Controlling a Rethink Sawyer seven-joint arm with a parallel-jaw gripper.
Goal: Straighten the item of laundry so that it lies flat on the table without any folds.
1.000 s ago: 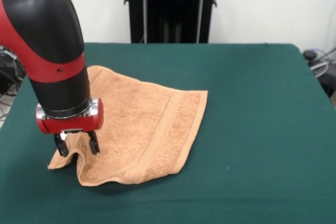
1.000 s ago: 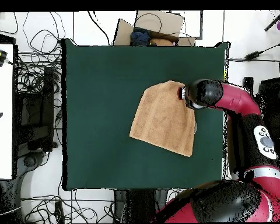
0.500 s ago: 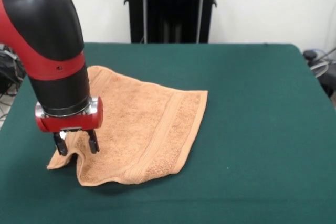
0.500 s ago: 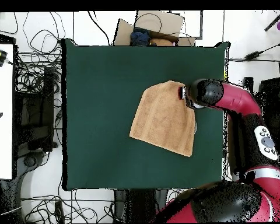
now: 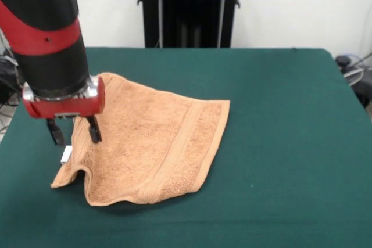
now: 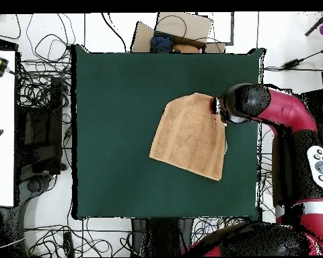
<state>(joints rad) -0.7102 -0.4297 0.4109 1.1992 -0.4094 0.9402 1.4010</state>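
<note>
The gripper (image 5: 72, 133) is hanging just above the towel (image 5: 152, 137) at its left edge, jaws standing wide open and gripping nothing. The towel is lying left of centre on the table (image 5: 290, 120), mostly flat, though its near-left corner is curling up in a small ridge beside a white tag (image 5: 66, 154). The smoothing looks nearly done to me; I'd say the next move is calling for that buckled corner to be drawn outward.
</note>
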